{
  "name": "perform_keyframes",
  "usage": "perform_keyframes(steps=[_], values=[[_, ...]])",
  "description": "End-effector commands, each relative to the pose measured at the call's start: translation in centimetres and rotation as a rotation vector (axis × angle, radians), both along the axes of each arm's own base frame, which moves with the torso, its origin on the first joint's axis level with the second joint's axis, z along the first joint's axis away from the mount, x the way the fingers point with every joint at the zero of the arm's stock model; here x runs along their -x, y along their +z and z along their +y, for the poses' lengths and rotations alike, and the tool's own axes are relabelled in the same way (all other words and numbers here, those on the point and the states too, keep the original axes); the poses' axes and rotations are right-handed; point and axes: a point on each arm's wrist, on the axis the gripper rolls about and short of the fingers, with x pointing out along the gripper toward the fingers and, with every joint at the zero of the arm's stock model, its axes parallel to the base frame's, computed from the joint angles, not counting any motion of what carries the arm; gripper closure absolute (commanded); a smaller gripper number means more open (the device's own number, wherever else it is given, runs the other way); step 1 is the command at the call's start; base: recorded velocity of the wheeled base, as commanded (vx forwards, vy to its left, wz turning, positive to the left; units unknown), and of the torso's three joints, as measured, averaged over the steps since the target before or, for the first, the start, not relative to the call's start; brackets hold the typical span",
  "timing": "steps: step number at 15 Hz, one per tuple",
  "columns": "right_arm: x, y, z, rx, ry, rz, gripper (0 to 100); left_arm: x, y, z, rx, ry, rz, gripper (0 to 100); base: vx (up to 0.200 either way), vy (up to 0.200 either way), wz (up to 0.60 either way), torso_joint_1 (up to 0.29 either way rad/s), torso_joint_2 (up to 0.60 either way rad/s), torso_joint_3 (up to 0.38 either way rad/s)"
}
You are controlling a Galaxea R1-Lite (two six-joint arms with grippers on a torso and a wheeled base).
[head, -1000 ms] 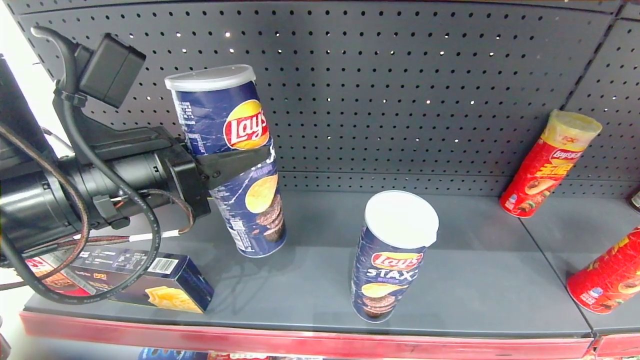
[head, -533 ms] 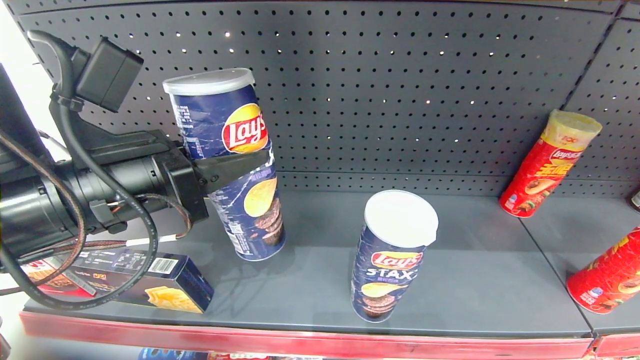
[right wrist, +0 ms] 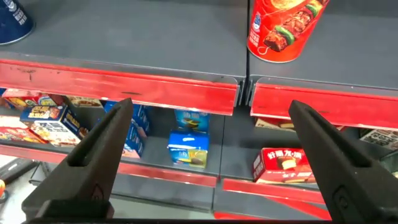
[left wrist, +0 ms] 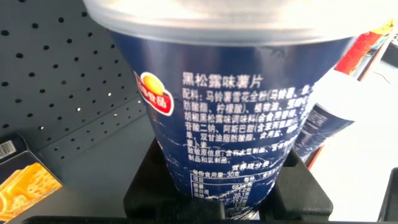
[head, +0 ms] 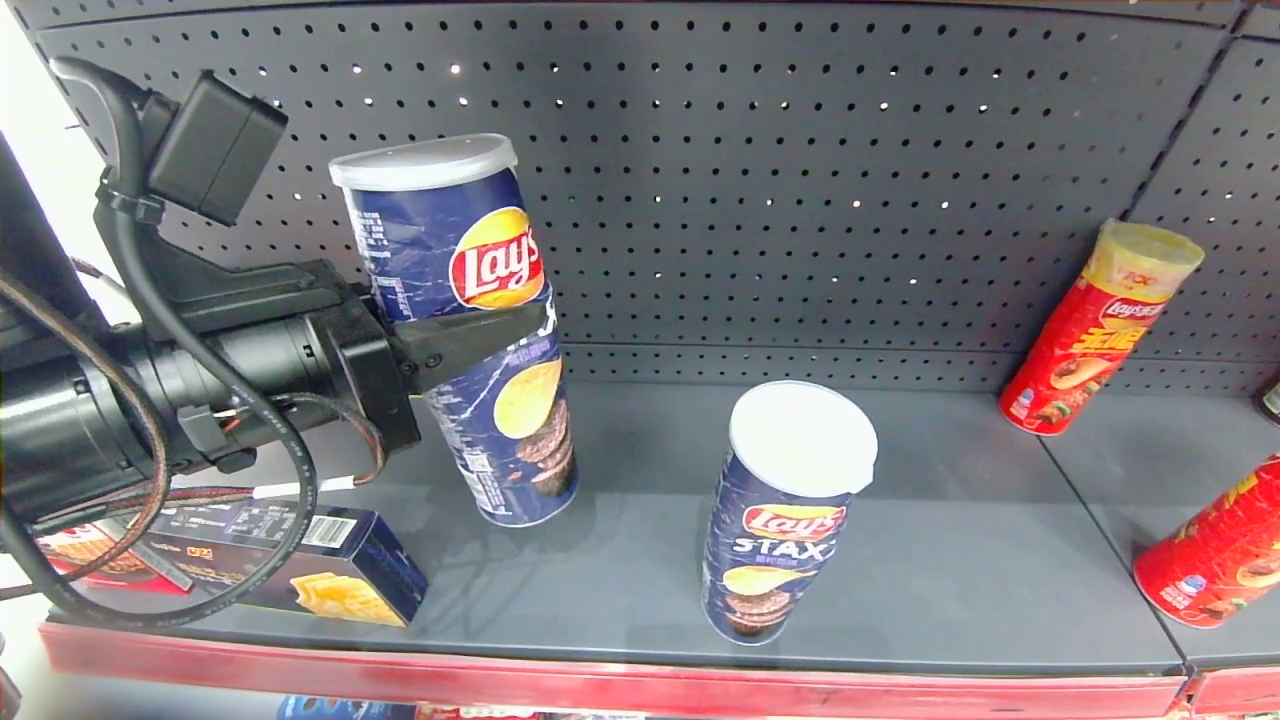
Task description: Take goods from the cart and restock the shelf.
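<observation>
My left gripper [head: 497,335] is shut on a dark blue chips can [head: 470,300] with a clear lid, gripping it around the middle. The can is tilted, its lid leaning left, and its base hangs at the shelf board [head: 960,560]; contact cannot be judged. In the left wrist view the same can [left wrist: 236,112] stands between the black fingers [left wrist: 155,186]. A second blue can [head: 785,510] stands upright on the board to the right. My right gripper [right wrist: 211,168] is open and holds nothing, in front of the red shelf lip [right wrist: 124,84], above the board's level.
A dark blue cracker box [head: 300,565] lies at the board's front left, under my left arm. Two red chips cans [head: 1095,330] [head: 1215,555] lean at the right, past a divider. A perforated back panel [head: 800,200] closes the rear. Lower shelves hold boxes [right wrist: 189,149].
The held can has hardly moved. The other goods have not moved.
</observation>
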Motion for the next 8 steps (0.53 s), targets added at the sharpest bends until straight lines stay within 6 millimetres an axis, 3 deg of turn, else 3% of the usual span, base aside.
perform_keyframes(steps=[1,5,8], values=[[0.0,0.0,0.0,0.001,0.0,0.006,0,0.2,-0.1,-0.5,-0.002,-0.022,0.003,100,0.0,0.0,0.0,0.0,0.0,0.0],[0.0,0.0,0.0,0.001,-0.002,0.006,0,-0.1,0.4,-3.5,0.0,-0.131,-0.004,100,0.0,0.0,0.0,0.0,0.0,0.0],[0.0,0.0,0.0,0.001,0.0,0.006,0,-1.4,0.2,-3.5,-0.032,-0.115,-0.034,100,0.0,0.0,0.0,0.0,0.0,0.0]])
